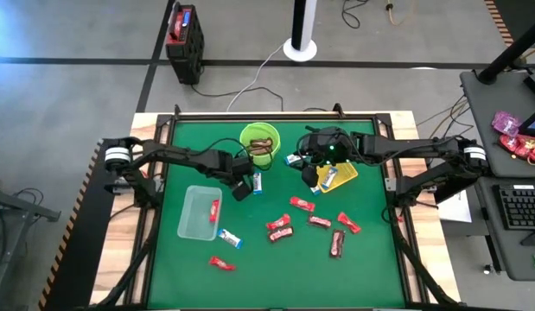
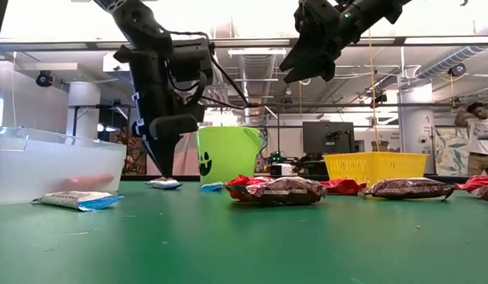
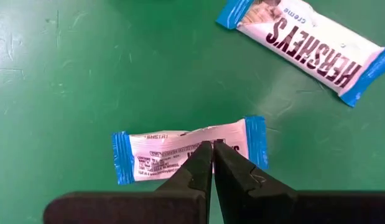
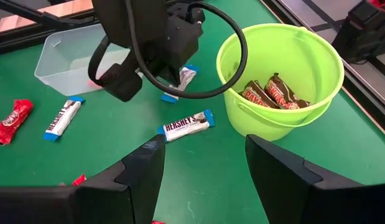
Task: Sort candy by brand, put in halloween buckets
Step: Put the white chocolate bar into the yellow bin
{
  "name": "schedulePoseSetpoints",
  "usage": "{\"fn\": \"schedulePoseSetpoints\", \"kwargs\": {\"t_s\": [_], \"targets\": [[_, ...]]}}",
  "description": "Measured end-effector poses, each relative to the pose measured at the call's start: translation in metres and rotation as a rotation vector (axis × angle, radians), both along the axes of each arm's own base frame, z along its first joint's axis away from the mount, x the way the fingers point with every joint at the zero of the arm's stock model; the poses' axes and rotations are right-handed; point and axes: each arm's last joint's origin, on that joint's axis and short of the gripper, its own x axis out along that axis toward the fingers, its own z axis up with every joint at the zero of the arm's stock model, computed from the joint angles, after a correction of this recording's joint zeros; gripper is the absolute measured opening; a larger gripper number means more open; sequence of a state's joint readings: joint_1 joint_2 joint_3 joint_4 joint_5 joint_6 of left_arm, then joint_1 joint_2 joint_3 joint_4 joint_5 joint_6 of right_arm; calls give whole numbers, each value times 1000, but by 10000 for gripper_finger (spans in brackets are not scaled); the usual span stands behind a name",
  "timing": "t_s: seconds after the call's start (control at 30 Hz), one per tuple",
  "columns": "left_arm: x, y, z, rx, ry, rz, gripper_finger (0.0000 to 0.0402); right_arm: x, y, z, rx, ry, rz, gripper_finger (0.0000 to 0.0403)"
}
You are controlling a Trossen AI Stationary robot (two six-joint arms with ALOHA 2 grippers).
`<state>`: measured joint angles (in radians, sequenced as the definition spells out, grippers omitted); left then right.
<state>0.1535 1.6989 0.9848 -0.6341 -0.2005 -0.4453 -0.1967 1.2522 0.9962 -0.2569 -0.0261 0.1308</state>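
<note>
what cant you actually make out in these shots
- Brands of the red candies: high view, too small.
- Inside the yellow tray: low view, its own wall hides it; high view, right gripper partly covers it.
- Red item in the clear tub: low view, blurred through plastic.
- Whether the left gripper, fingers together, grips the blue-and-white bar: left wrist view, fingers cover the contact.

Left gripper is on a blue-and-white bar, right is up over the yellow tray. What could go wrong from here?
1. The left gripper looks shut, its tips over the blue-and-white bar with no wrapper visibly between them; it may lift away empty.
2. The green bucket stands close beside the left arm; a swing could knock it.
3. The right gripper hangs open, high near the left arm; both heading for the yellow tray may clash.
</note>
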Motion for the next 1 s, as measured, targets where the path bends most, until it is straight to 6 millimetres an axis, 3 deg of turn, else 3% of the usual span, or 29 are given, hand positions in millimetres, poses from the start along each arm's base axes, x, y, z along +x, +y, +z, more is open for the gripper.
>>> {"fn": "schedulePoseSetpoints", "kwargs": {"t_s": [0.57, 0.8, 1.0], "targets": [[9, -18, -5, -42, -41, -72, 0, 0, 0, 0, -4, 1, 3, 215], [9, -17, -5, 61, -28, -53, 0, 1, 4, 0, 0, 0, 13, 215], [12, -16, -18, 110, 25, -49, 0, 1, 8, 0, 0, 0, 30, 215]]}}
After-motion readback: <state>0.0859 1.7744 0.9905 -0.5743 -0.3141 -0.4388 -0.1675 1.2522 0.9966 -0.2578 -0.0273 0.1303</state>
